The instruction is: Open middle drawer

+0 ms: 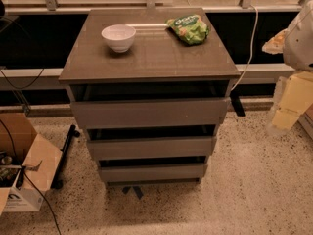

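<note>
A grey cabinet [151, 58] with three stacked drawers stands in the middle of the camera view. The middle drawer [151, 147] shows a plain handle-free grey front with a dark gap above it. It sits in line between the top drawer [146, 112] and the bottom drawer [152, 172], and looks pushed in. My gripper [292, 99] is at the right edge of the view, beside the cabinet and well clear of the drawers, higher than the cabinet top. It touches nothing.
A white bowl [119, 36] and a green snack bag [188, 28] lie on the cabinet top. An open cardboard box [22, 168] and a black bar [63, 155] are on the floor at left. A white cable [252, 43] hangs at right. A window ledge runs behind.
</note>
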{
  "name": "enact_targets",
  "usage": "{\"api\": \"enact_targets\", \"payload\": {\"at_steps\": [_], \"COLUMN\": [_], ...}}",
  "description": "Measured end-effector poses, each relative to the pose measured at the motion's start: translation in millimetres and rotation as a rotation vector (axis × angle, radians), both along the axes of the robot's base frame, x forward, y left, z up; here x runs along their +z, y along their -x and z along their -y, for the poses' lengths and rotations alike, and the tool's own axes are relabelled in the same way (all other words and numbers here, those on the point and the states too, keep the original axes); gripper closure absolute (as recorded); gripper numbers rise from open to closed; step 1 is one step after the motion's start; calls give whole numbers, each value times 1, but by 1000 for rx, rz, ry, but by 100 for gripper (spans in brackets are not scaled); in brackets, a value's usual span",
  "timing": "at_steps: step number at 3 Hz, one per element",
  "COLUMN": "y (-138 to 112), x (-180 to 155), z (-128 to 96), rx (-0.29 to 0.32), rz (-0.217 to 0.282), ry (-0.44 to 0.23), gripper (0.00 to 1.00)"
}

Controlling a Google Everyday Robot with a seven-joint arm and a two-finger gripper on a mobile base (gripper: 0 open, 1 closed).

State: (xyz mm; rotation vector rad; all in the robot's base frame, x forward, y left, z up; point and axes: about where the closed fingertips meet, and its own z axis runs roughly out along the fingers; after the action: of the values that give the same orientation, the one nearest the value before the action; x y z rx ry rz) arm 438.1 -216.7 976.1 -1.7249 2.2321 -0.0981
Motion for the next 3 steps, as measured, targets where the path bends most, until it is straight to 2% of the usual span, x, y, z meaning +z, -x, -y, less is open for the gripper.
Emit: {"api": "enact_targets", "payload": {"at_steps": [1,2,3], "y": [0,-20,-22], "x": [0,-31,-35], "z": [0,2,6], "rx": [0,-4,-8], "rz": [0,-21,-20], "ry": [0,46,62], "gripper": [0,0,0]}}
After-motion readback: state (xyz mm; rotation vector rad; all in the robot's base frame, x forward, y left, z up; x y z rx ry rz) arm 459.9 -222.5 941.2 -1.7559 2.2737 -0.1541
